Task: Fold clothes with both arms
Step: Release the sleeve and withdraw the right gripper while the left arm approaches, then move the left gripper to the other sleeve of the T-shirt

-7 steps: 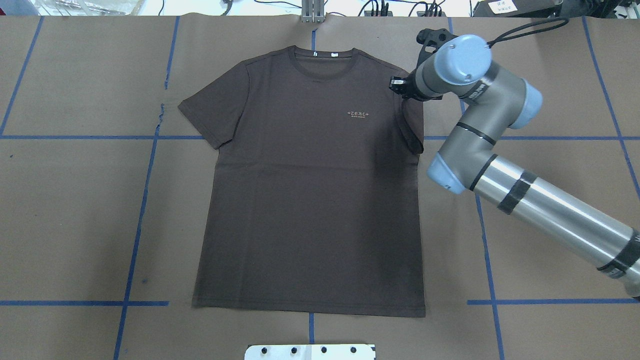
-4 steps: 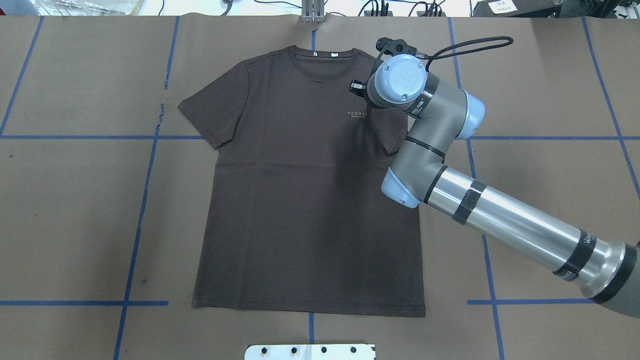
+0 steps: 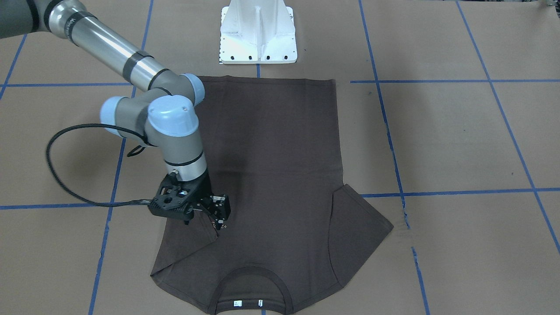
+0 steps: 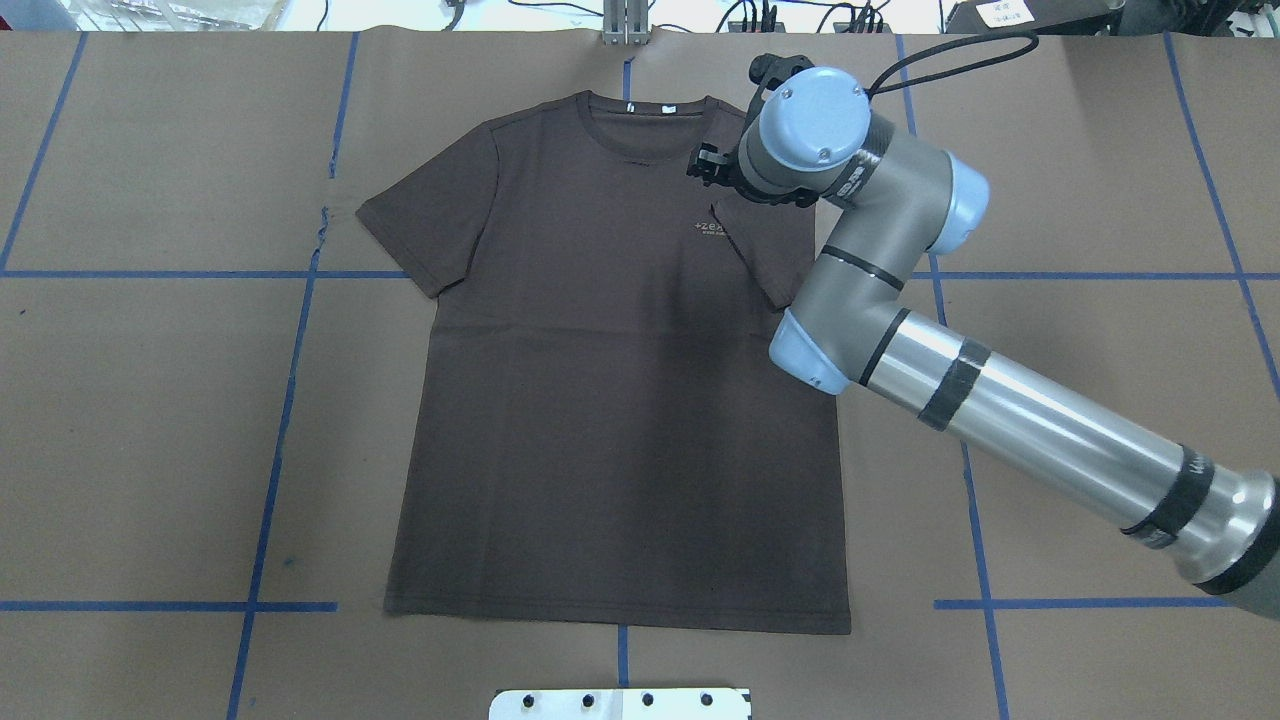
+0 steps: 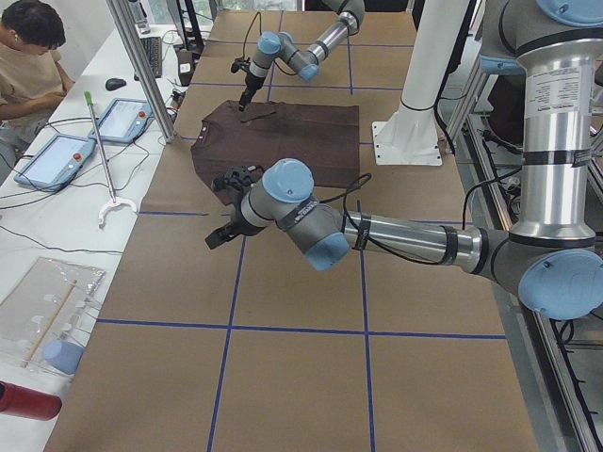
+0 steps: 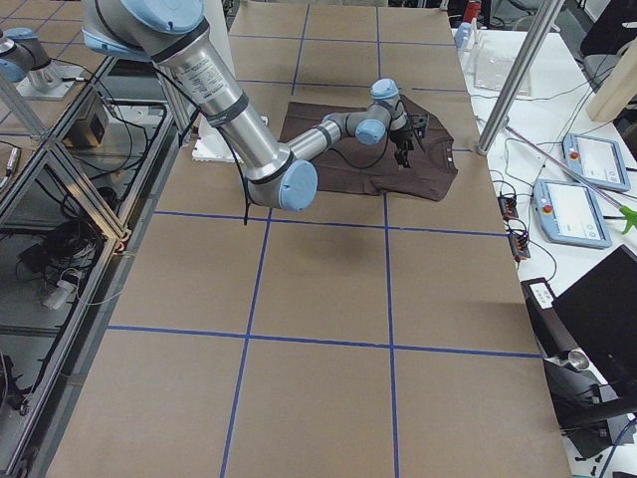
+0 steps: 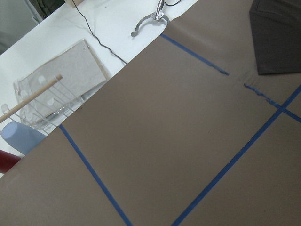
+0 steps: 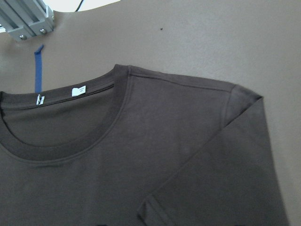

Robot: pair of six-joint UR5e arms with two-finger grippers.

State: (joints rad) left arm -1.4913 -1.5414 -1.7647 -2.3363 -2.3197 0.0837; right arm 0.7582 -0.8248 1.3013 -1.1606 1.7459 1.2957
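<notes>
The dark brown T-shirt (image 4: 620,400) lies flat on the brown paper, collar (image 4: 650,140) away from the robot. Its sleeve on my right side (image 4: 770,250) is folded inward over the chest and half covers the pale lettering. The other sleeve (image 4: 420,230) lies spread out. My right gripper (image 4: 708,168) hovers just above the folded sleeve's tip (image 3: 217,236), open and empty. The right wrist view shows the collar, white tags (image 8: 79,91) and folded sleeve (image 8: 225,188), no fingers. My left gripper (image 5: 219,235) shows only in the exterior left view, off the shirt's side over bare paper; I cannot tell if it is open.
The white pedestal base (image 3: 258,35) stands at the shirt's hem side. Blue tape lines (image 4: 290,400) cross the paper. A side table beyond the collar holds tablets (image 5: 122,118), with a seated operator (image 5: 28,56). An aluminium post (image 4: 625,25) stands past the collar.
My right arm swung left from the shirt's right edge, carrying the sleeve over the chest. The sleeve now lies folded and the gripper has drawn back slightly toward the collar.
</notes>
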